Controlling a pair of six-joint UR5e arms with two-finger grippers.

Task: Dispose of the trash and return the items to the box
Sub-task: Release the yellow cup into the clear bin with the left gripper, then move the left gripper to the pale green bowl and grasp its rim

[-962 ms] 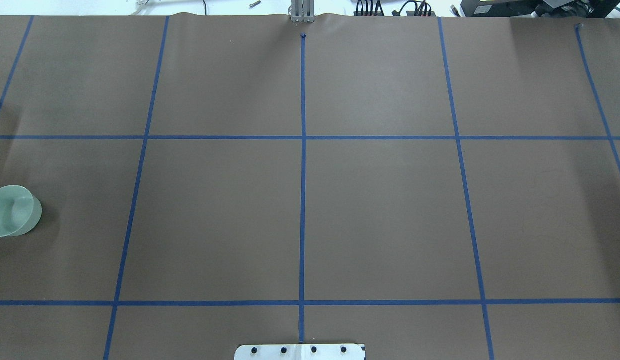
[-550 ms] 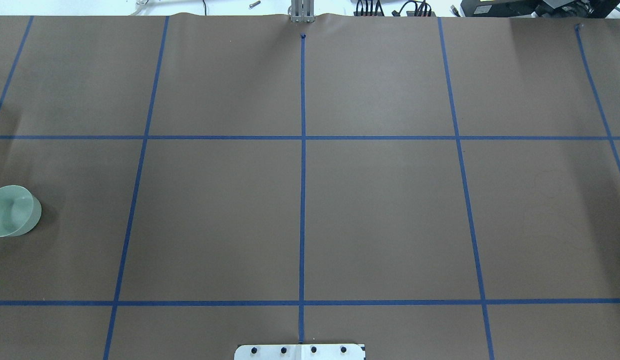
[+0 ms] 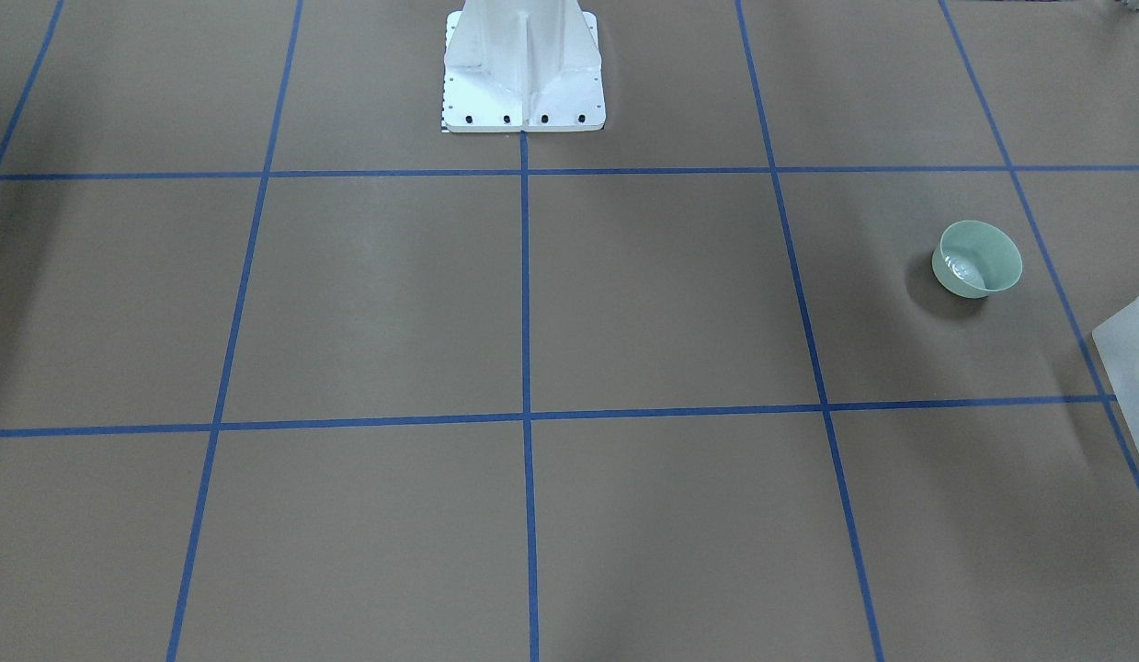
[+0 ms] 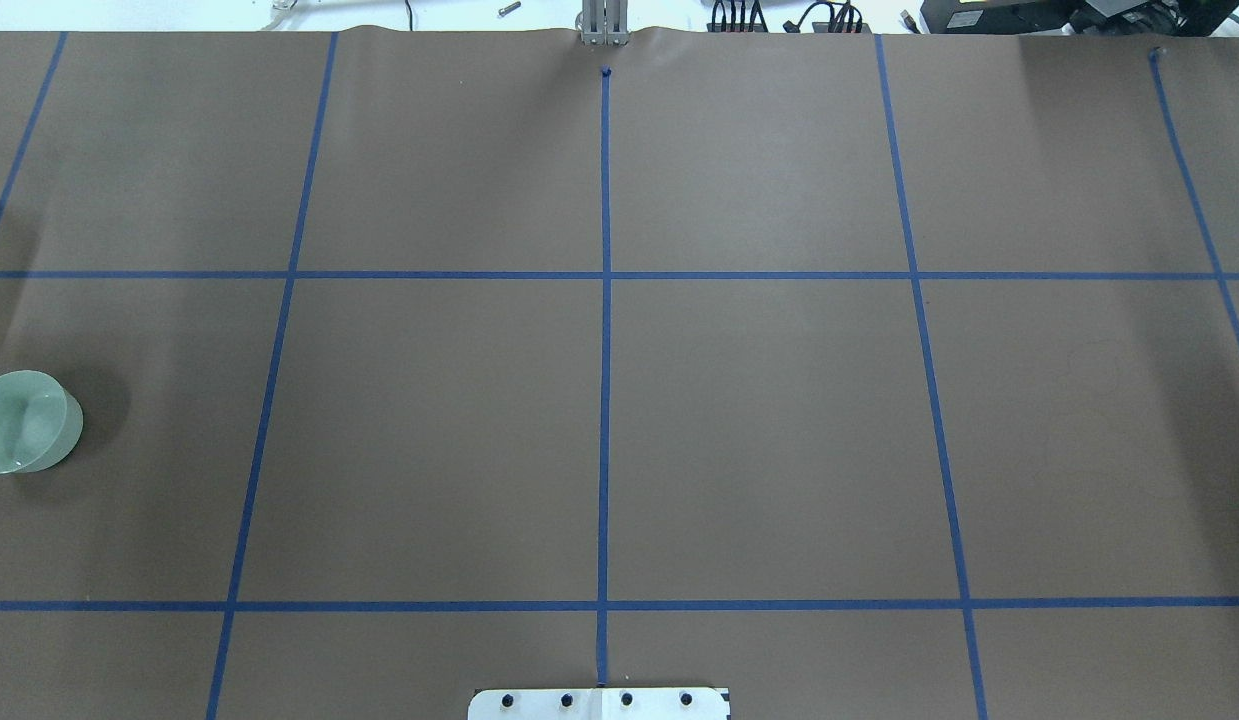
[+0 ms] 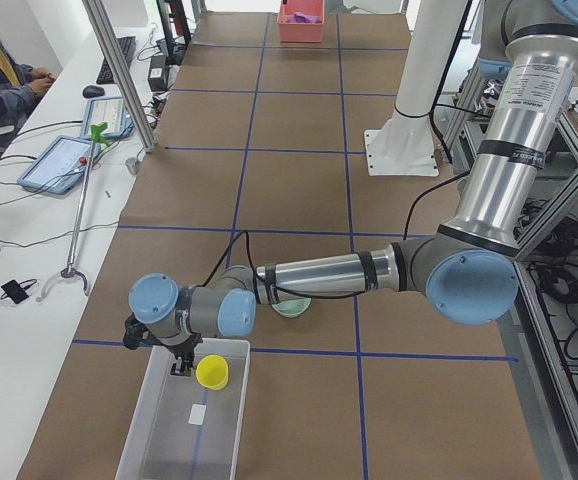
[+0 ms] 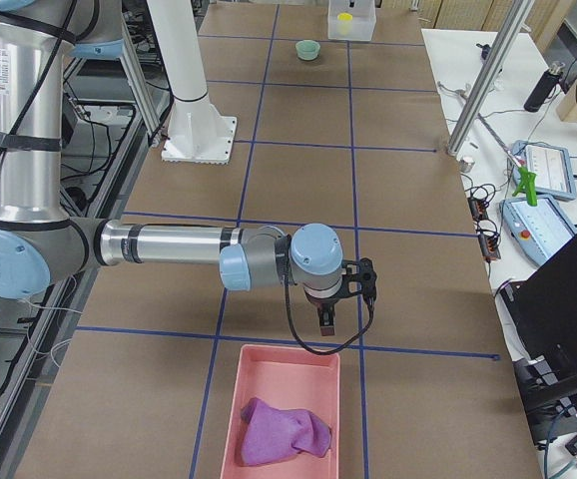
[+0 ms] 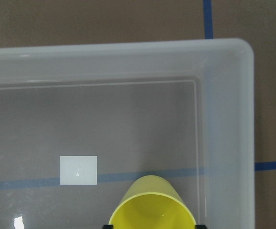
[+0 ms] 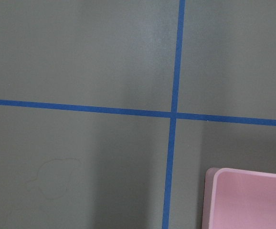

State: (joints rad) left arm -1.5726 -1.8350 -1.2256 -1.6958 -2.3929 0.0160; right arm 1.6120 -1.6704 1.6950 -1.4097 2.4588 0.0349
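Yellow cup [image 7: 152, 202] rests mouth-up in the clear box [image 7: 128, 47], on the floor near its white label [image 7: 78, 170]. The left gripper [image 5: 181, 368] has let go of it, dark fingertips showing at either side of the cup. The left arm's forearm reaches low and level across the table, wrist turned straight down. The green bowl [image 4: 24, 420] sits on the paper just beside the box. At the far end, the right gripper [image 6: 326, 321] points down near the pink bin [image 6: 269, 359] holding a purple cloth [image 6: 281, 431]; can't tell how its jaws stand.
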